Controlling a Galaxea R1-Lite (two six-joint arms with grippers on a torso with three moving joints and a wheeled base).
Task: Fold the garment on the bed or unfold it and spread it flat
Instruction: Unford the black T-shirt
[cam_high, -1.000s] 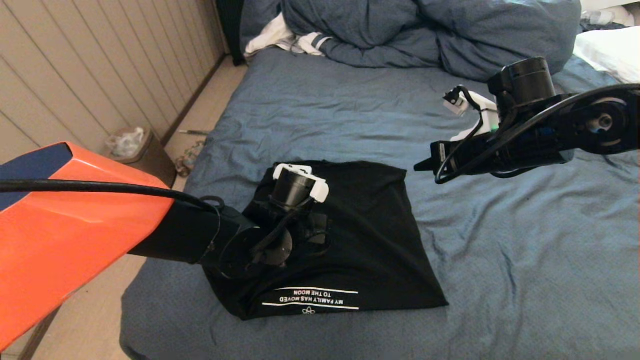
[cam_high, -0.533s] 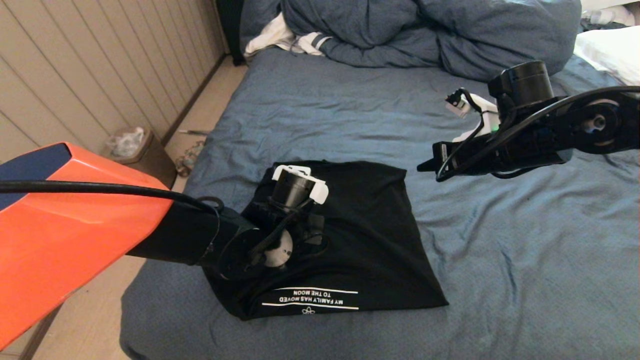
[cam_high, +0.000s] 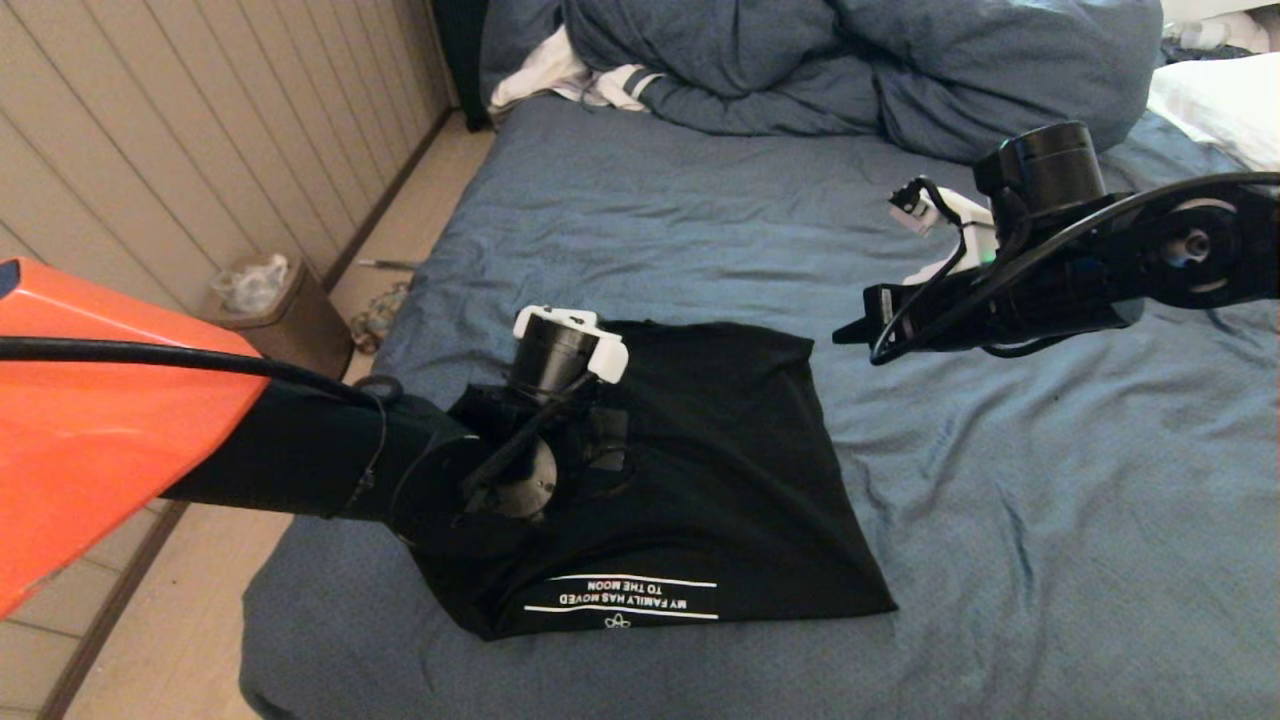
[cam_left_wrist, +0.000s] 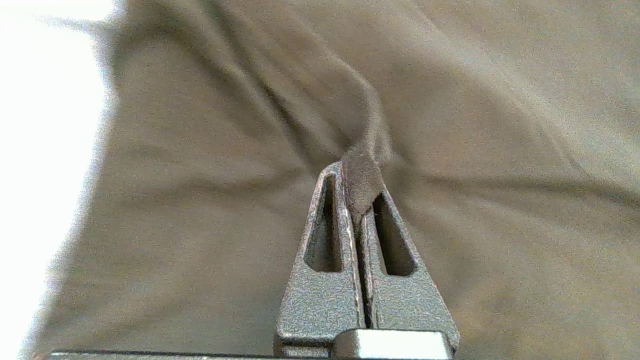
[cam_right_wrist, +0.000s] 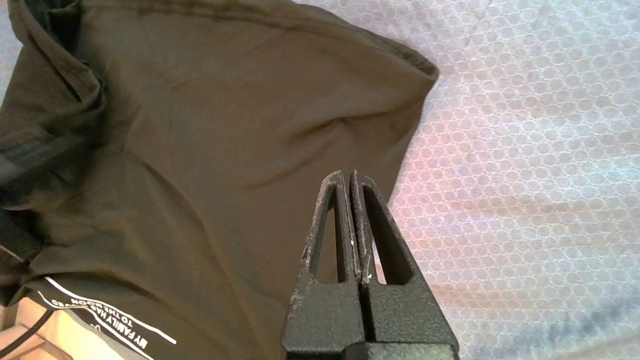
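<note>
The left hand (cam_left_wrist: 361, 175) is pressed together on a small pinch of the shirt (cam_high: 720, 470), near the shirt's left side as the head camera sees it; a ridge of cloth runs up out of the fingertips (cam_left_wrist: 330, 200) in the left wrist view. The shirt lies partly folded on the bed (cam_high: 1050, 540), near its front left corner, white lettering showing along the near edge.

Judging from this, the step in hand is lifting or dragging that pinch to open the shirt out or turn a fold. The grip looks thin, only a tuck of one layer perhaps, so a slow, low pull should serve better than a jerk; thin knit slips out of a narrow nip easily. Pulling along the bed rather than straight up should keep the rest of the cloth from bunching. The sheet beneath is itself wrinkled and may drag with it.

The shirt is soft, matt black jersey, limp, falling into shallow creases that fan from the pinch. Its outline is a rough four-sided shape with a hemmed far edge. The sheet is slate blue and rumpled.

The right hand (cam_right_wrist: 349, 180) hangs above the bed to the shirt's right, its fingers closed against each other with nothing between them, clear of the cloth.
</note>
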